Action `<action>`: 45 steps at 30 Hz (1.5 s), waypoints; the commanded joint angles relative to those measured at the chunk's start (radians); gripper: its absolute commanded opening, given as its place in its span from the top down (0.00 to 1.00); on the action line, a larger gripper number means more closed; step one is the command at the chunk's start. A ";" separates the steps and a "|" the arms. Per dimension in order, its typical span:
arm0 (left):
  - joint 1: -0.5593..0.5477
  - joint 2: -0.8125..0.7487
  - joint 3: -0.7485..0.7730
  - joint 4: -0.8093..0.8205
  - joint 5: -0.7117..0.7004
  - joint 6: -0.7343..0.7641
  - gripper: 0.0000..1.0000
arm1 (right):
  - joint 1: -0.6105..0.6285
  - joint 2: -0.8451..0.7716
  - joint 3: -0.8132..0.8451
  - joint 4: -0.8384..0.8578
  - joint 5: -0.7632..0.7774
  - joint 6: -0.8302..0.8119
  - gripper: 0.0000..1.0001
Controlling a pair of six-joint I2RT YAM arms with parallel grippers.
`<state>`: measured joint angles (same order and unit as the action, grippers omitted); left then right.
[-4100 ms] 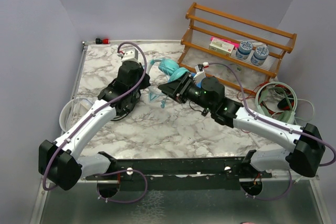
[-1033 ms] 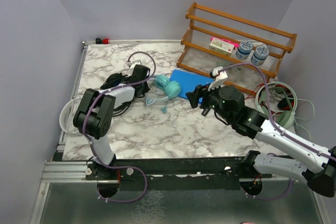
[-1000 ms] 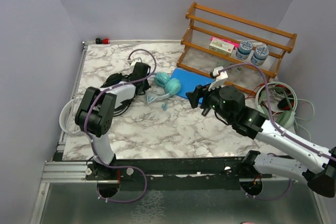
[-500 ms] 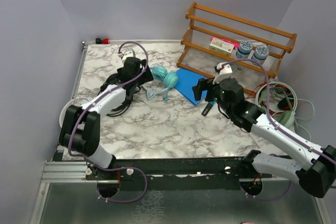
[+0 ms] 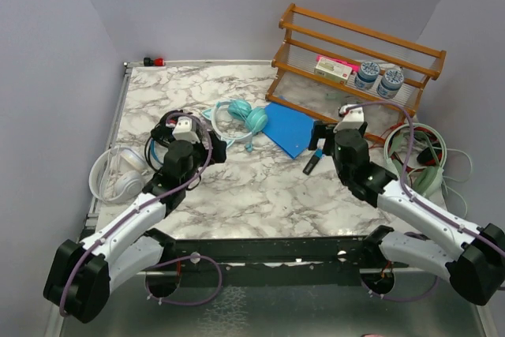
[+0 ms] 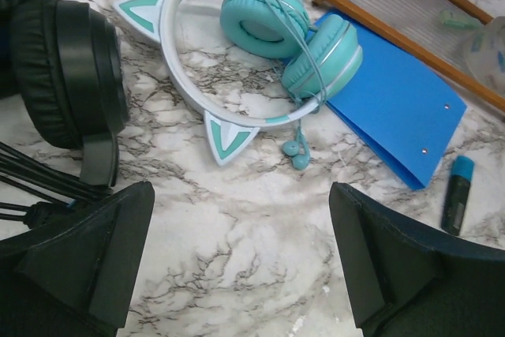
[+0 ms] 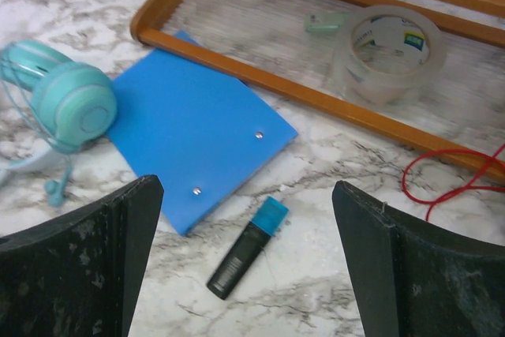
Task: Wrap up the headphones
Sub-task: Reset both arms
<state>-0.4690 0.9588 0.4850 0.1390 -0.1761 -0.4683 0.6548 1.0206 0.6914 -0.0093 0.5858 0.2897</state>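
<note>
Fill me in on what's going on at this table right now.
Two robot arms are working on headphones, and neither holds anything at this moment. The left gripper is open above the table, facing the teal cat-ear headphones, whose cable looks looped around the ear cups. The black headphones lie beside that gripper. The white headphones sit at the left edge. The right gripper is open over a blue folder and a marker.

The tabletop (image 5: 260, 195) looked like polished marble, smooth and faintly glossy. The teal headphones (image 6: 260, 17) were smooth, semi-gloss plastic with soft, leatherette-like cushions. The black headphones (image 6: 71, 69) had matt padded cushions. The blue folder (image 7: 197, 128) was matt, the rack (image 7: 316, 96) varnished wood, and the tape roll (image 7: 355, 69) clear and shiny.
</note>
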 commanded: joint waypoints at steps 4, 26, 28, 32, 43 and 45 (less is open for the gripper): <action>-0.022 0.054 -0.080 0.335 -0.288 0.215 0.01 | -0.116 -0.064 -0.214 0.400 -0.032 -0.221 0.05; 0.209 0.460 -0.289 1.024 -0.271 0.460 0.01 | -0.485 0.548 -0.463 1.342 -0.145 -0.343 0.04; 0.224 0.481 -0.277 1.041 -0.226 0.506 0.01 | -0.491 0.549 -0.451 1.271 -0.230 -0.359 0.00; 0.263 0.601 -0.273 1.170 -0.143 0.534 0.01 | -0.537 0.630 -0.454 1.366 -0.305 -0.344 0.00; 0.306 0.695 -0.214 1.129 -0.054 0.522 0.01 | -0.541 0.615 -0.456 1.348 -0.325 -0.342 0.00; 0.306 0.697 -0.216 1.139 -0.054 0.522 0.01 | -0.541 0.605 -0.452 1.322 -0.321 -0.336 0.00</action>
<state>-0.1692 1.6402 0.2649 1.2644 -0.2749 0.0471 0.1223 1.6249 0.2424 1.2800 0.2844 -0.0505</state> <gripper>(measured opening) 0.987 0.998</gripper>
